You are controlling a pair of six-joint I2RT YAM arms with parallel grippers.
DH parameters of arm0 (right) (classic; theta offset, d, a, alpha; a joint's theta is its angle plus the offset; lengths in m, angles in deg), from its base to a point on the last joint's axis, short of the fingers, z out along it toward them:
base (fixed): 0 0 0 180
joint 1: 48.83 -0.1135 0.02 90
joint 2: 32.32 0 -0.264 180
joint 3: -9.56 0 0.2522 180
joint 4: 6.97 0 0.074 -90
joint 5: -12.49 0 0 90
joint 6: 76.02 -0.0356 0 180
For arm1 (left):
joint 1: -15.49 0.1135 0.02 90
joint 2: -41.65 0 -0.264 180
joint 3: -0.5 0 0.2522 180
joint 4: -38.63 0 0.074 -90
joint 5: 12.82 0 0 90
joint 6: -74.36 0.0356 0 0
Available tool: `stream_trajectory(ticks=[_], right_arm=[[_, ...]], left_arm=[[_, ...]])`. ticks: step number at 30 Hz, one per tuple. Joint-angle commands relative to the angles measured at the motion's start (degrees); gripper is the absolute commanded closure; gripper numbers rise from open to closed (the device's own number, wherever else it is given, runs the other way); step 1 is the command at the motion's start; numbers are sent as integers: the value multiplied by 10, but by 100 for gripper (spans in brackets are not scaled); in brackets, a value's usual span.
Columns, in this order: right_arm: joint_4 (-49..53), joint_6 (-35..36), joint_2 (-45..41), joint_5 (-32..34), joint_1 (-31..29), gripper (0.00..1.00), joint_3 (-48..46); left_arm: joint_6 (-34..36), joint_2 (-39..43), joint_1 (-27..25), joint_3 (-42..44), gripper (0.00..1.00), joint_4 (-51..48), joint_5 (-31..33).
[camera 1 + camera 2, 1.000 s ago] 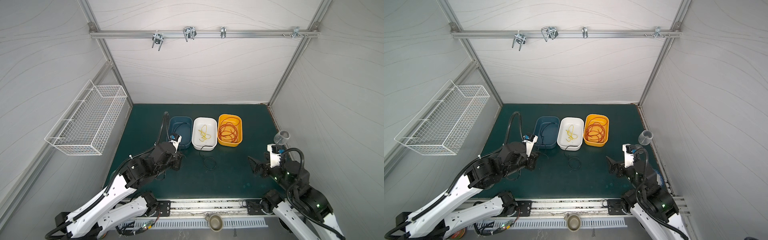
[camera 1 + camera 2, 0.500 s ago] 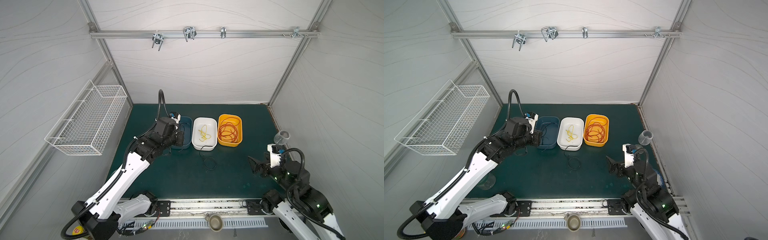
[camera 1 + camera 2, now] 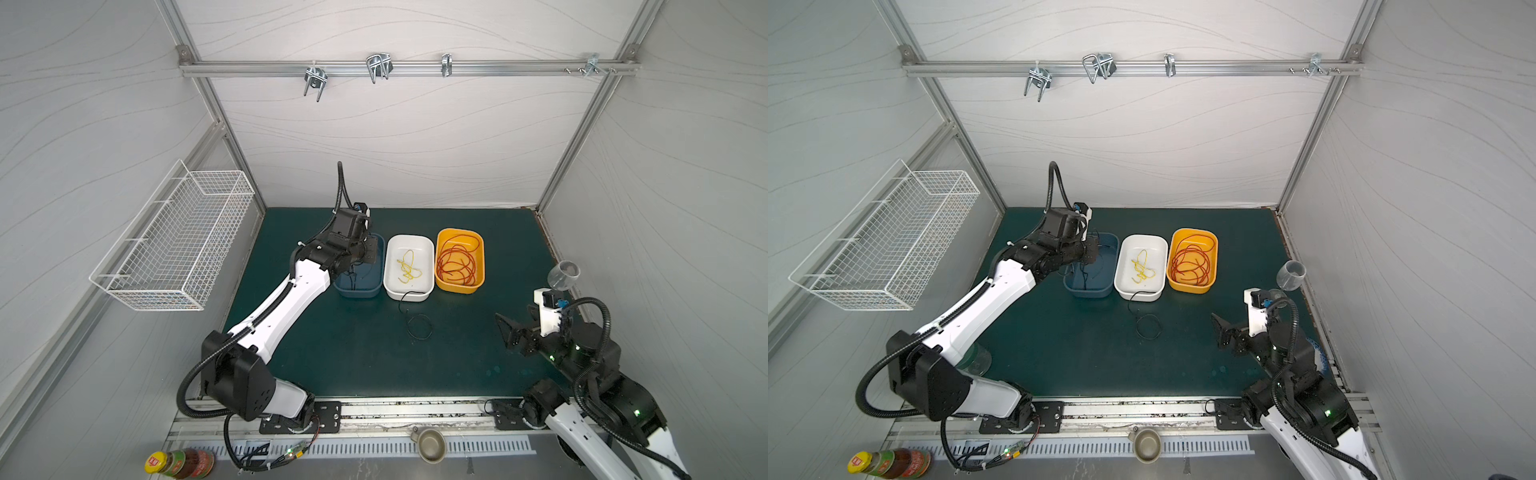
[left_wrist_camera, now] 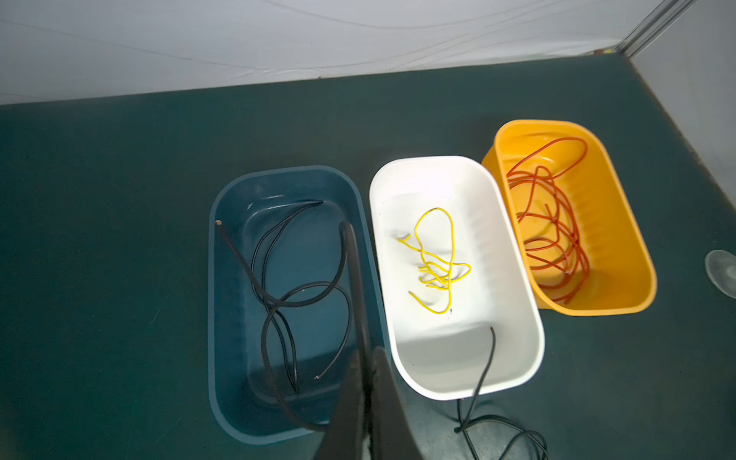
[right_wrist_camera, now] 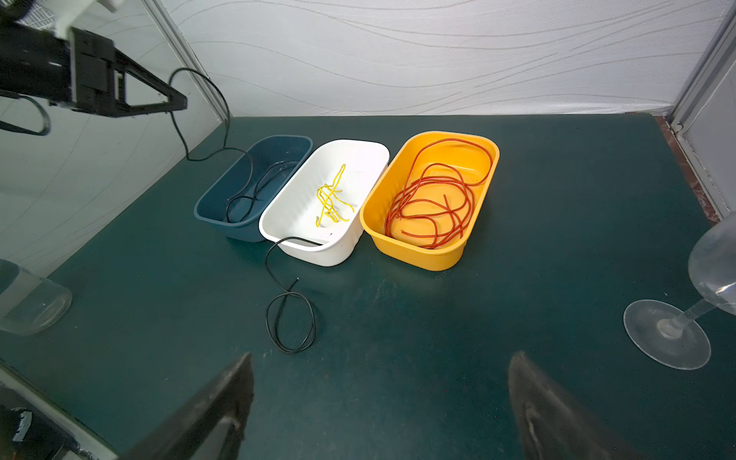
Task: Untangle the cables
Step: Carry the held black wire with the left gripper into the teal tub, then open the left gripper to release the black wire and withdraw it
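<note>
The bench (image 3: 374, 365) is covered in a matte dark-green mat. Toward its back sit three smooth plastic tubs with rounded corners, side by side, their long axes running front to back: a blue tub (image 4: 217, 278), a white tub (image 5: 338, 251) and an orange tub (image 5: 418, 255). The left pincer (image 5: 179, 101) hangs above the blue tub, pinched tight on a thin black cable (image 5: 180, 137). This droops from its tip down into that tub, where other black cables (image 4: 275, 302) lie in loose crossing loops. The right pincer (image 5: 380, 398) is spread wide and empty near the bench's front right, well apart from every cable. In the orange tub red cables (image 5: 438, 182) coil in rough rings. A shorter yellow cable (image 4: 438, 271) lies crumpled in the white tub. A stray black cable (image 5: 292, 352) hooks over the white tub's near rim and runs forward across the mat into a small loop, between the two pincers.
</note>
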Motion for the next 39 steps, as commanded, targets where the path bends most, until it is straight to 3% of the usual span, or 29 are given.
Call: stream_trajectory(ticks=[1,18,28,39], right_arm=[[-15,13,-9,-7,0,1,-5],[-17,17,-4,-17,1,1,-7],[-18,20,1,-27,0,1,-8],[-14,22,11,-33,-1,1,-3]], left_arm=[[20,-21,5,-23,100,52,8],[16,-167,20,-13,100,67,-23],[26,-236,26,-40,100,24,0],[21,-212,26,-56,65,5,0]])
